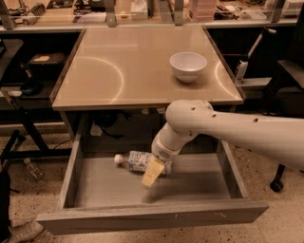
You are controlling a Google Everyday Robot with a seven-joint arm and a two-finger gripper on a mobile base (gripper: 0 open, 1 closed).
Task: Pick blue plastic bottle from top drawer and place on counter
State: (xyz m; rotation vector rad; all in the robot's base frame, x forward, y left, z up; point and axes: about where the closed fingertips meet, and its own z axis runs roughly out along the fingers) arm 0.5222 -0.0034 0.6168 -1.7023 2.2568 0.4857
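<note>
Reaching into the open top drawer [71,175], the gripper [153,173] is overlapping the blue plastic bottle [135,160] lying sideways there, not holding it, whether open or closed impossible to tell; light, slick and crushable, the bottle is likely needing a gentle hold across its label.

The single camera is looking down from above and in front of the glossy beige-tan square counter [133,71]. It is facing the long cluttered workbench with metal posts [142,12], which is running along the top edge of the view. It is sitting fairly near (the robot's smooth white arm [247,133] is entering from the right edge and filling much of the lower right). The view is taking in the whole counter and the open, shallow grey top drawer [142,220] below it. The gripper [154,171] is hanging near the middle of the view, low inside the drawer, at the small clear blue plastic bottle [135,160].
</note>
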